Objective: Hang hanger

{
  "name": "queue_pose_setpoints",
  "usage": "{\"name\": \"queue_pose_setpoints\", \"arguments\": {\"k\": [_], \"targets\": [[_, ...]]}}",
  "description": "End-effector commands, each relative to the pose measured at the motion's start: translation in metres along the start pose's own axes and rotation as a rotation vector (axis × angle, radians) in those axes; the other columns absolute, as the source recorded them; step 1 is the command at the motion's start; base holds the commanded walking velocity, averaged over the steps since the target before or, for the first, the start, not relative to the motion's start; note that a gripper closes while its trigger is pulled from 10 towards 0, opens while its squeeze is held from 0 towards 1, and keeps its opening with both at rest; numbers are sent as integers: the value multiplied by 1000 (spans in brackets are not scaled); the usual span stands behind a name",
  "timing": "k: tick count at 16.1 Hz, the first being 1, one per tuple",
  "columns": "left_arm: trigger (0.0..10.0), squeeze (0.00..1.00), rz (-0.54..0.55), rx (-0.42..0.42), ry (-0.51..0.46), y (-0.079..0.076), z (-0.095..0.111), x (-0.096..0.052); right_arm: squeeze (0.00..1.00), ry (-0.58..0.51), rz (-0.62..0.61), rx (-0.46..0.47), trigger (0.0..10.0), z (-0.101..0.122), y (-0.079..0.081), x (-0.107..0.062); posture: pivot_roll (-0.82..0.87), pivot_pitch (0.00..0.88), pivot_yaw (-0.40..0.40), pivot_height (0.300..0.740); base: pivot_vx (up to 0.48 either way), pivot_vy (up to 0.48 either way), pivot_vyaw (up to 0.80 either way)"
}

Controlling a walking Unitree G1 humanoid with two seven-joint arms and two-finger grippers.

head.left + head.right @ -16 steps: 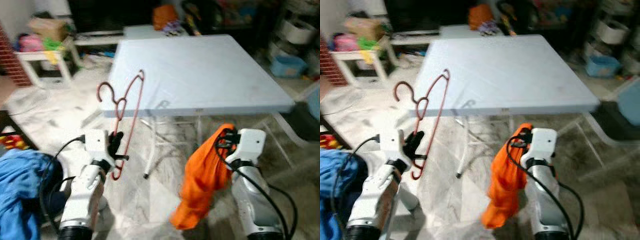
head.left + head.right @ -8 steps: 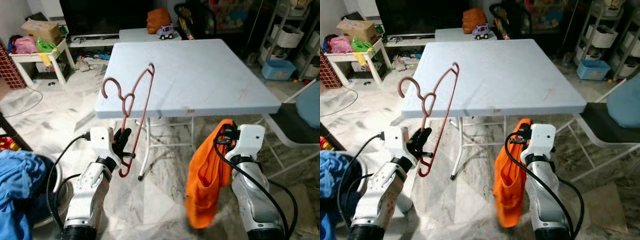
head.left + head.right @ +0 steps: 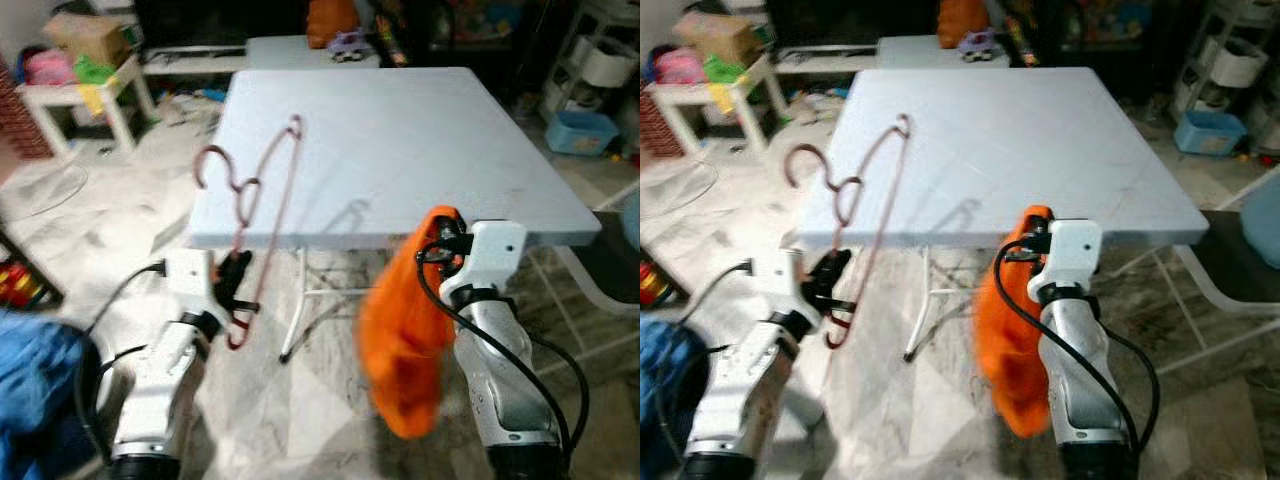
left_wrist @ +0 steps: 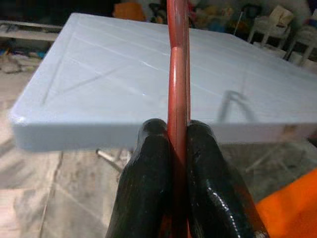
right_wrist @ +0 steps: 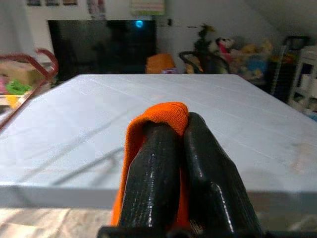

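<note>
A red wire hanger (image 3: 262,200) stands upright before the front left corner of the light blue table (image 3: 400,130), hook to the left. My left gripper (image 3: 235,278) is shut on its lower bar; the left wrist view has the black fingers (image 4: 148,178) pinching the hanger (image 4: 177,64). My right gripper (image 3: 440,240) is shut on an orange cloth (image 3: 400,340) that hangs down below the table's front edge. In the right wrist view the orange cloth (image 5: 158,116) is folded over one finger (image 5: 208,178), with the table (image 5: 148,109) just ahead.
A blue cloth pile (image 3: 35,380) lies at the lower left. A white side table (image 3: 80,95) with clutter stands at the back left, a low bench with toys (image 3: 320,45) behind the table. Shelves and bins (image 3: 590,90) fill the right. A chair (image 3: 1250,250) stands at the right.
The camera has come closer to the table. My right gripper has risen to the table's front edge, and the orange cloth's lower end swings right. The hanger stays in my left gripper.
</note>
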State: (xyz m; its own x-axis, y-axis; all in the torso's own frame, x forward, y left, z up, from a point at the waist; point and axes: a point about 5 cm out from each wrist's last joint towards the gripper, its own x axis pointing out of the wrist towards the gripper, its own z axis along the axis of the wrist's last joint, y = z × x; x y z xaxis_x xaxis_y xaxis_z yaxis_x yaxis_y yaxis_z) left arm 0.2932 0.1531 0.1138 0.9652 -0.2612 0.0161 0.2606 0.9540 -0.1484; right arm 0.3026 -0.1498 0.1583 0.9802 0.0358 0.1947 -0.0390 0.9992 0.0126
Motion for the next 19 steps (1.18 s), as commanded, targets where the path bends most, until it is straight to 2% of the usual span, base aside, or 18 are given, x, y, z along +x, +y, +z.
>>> {"name": "queue_pose_setpoints", "arguments": {"k": [1,3,10,14,15,19], "targets": [[10000,0,-54,19,-34,-13,8,6,0,-59,-19,-15,0,17,-8,4,-15,8,12,740,398,0,0],[10000,0,-59,20,-38,-15,8,7,0,-86,-16,-11,0,25,-6,7,-18,4,9,740,392,0,0],[10000,0,-76,19,-71,-24,16,11,0,-112,-44,-5,0,34,-9,14,-16,3,5,740,390,0,0],[10000,0,-74,21,-79,-26,18,12,0,-175,-32,-17,0,54,-12,40,-5,6,2,740,361,0,0],[10000,0,-69,19,-80,-26,18,12,0,-197,-16,-20,0,62,-11,49,2,8,-1,740,356,0,0],[10000,0,-40,14,-97,-25,19,8,0,-220,31,1,0,71,0,66,41,22,-31,740,176,0,0]]}}
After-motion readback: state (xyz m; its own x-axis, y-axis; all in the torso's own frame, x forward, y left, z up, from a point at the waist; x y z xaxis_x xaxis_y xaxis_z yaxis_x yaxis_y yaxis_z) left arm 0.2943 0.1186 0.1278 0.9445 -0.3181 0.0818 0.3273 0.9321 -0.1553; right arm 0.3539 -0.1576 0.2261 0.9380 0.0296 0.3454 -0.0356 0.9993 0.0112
